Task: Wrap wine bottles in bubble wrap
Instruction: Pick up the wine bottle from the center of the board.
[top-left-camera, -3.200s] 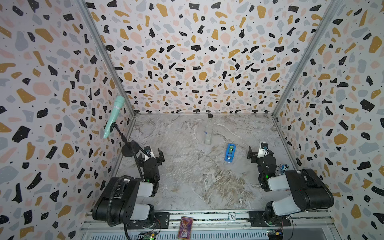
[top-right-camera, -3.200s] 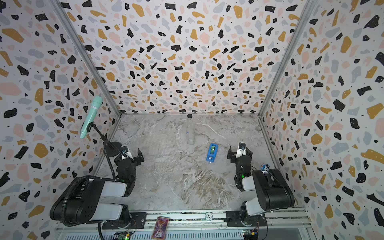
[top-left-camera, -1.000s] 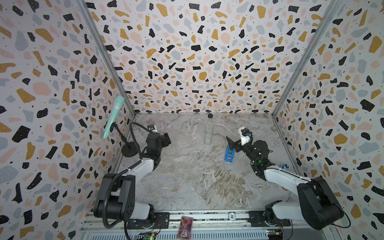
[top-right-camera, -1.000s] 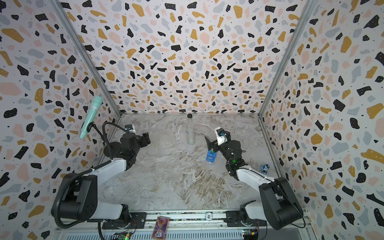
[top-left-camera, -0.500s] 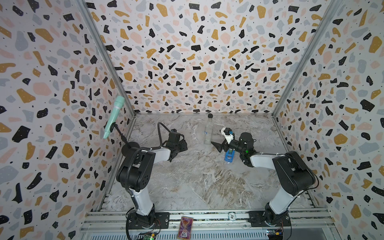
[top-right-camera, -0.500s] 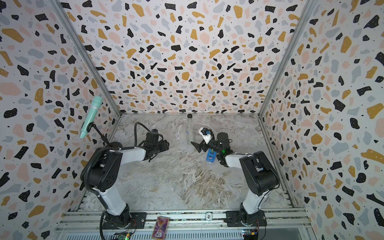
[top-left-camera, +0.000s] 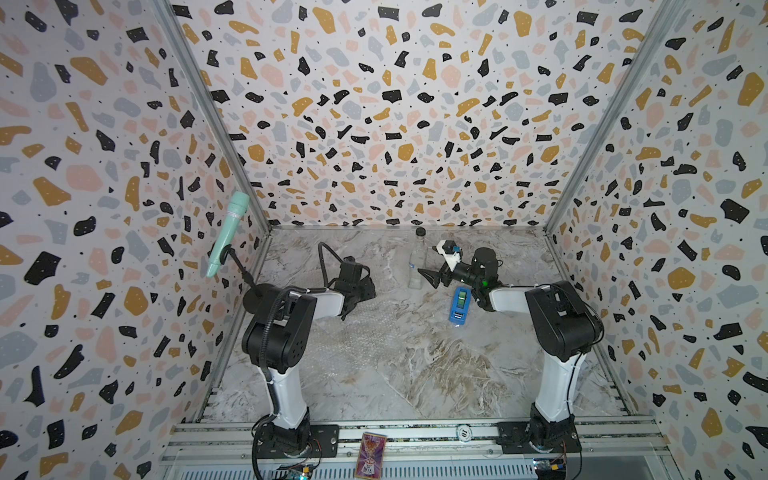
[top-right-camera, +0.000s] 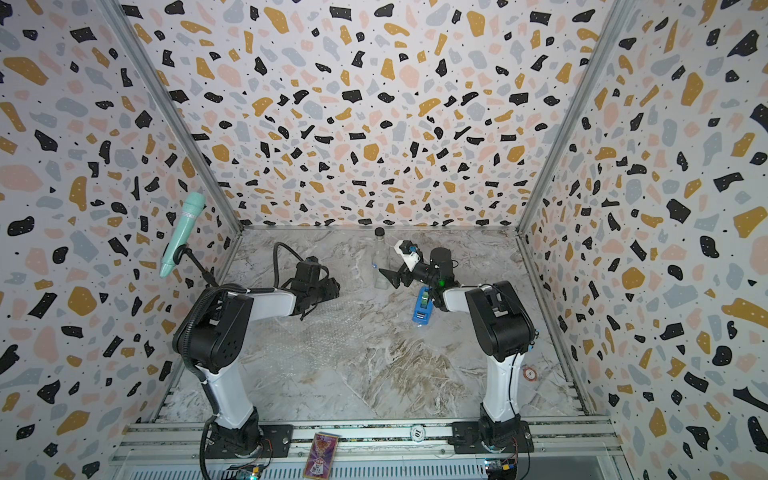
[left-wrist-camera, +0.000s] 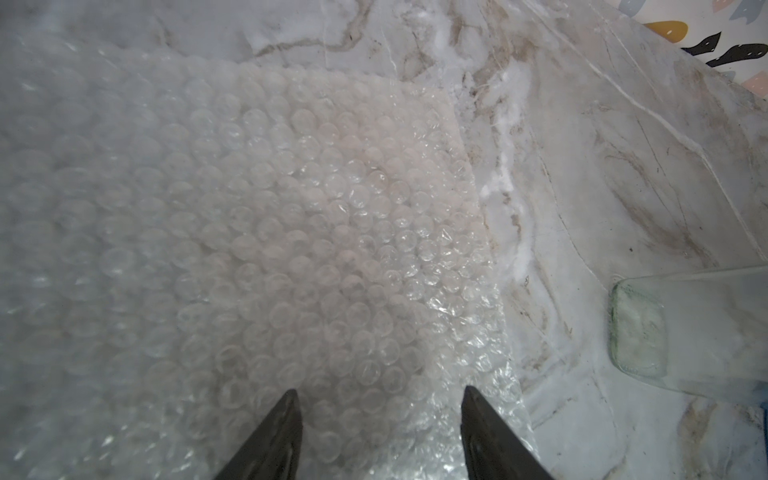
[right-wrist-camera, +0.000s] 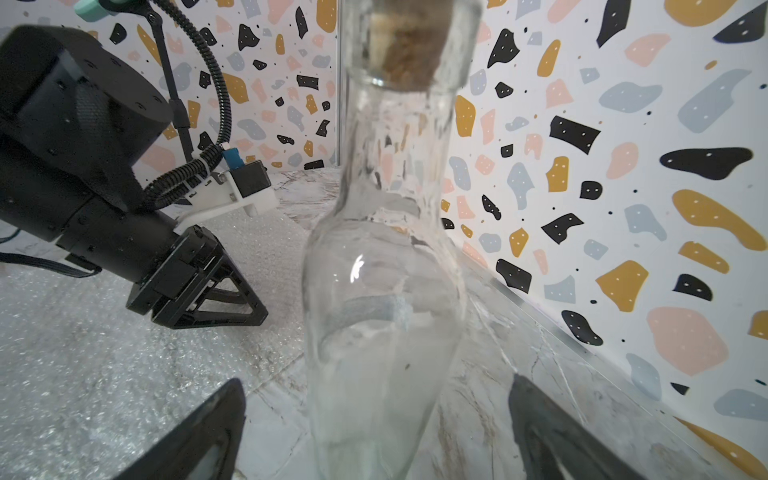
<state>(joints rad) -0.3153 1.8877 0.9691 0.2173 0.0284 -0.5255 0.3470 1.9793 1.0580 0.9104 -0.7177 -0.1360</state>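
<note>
- The bottle (right-wrist-camera: 386, 291) stands upright on the bare table (top-left-camera: 415, 374) near the back wall, close to a corner of the wrap (left-wrist-camera: 249, 228) but not on it.
- The right claw (right-wrist-camera: 376, 386) is spread wide with the bottle's lower body between its 2 jaws. Neither jaw seems to touch the glass, so nothing is held.
- If 1 jaw meets the glass before the other, the tall, narrow bottle could be shoved and tip towards the wall or onto the table.
- The glass is smooth and tapers upward. A light squeeze could let it slip or swing once lifted, more so with a grip this low.
- The left claw (left-wrist-camera: 380, 390) is partly open over the wrap's edge, tips at or just above the sheet, with nothing pinched.
- If it closes now it may catch only air or a few bubbles. If it presses and drags, the light sheet could bunch or slide away from the bottle.
- The tape dispenser (top-left-camera: 458, 305) lies just beside the right arm, and a sweep with the bottle could knock it.
- Once laid down, the round bottle could roll off the wrap unless something steadies it.
- The 2 claws work near each other and could collide over the wrap's corner.
</note>
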